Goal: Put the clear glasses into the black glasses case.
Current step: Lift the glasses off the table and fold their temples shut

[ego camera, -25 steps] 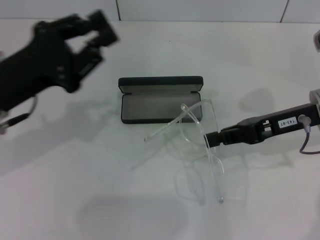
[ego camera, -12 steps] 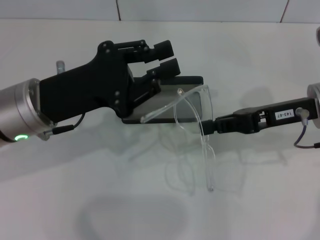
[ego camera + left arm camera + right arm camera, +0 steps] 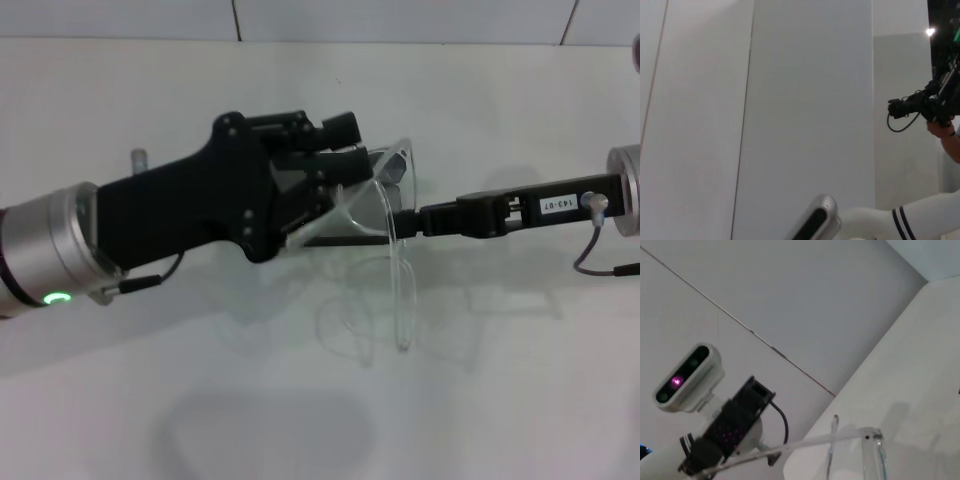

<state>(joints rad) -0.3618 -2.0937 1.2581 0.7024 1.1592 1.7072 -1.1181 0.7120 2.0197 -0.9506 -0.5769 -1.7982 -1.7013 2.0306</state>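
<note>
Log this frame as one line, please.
right gripper: shut on clear glasses, lifted | left gripper: at glasses' temple, over black glasses case | glasses not in case

I see the left gripper (image 3: 345, 140) reaching in from 9 o'clock, fingers a little apart. My right gripper (image 3: 405, 222) comes from 3 o'clock, clamped on the clear glasses (image 3: 395, 250).
</note>
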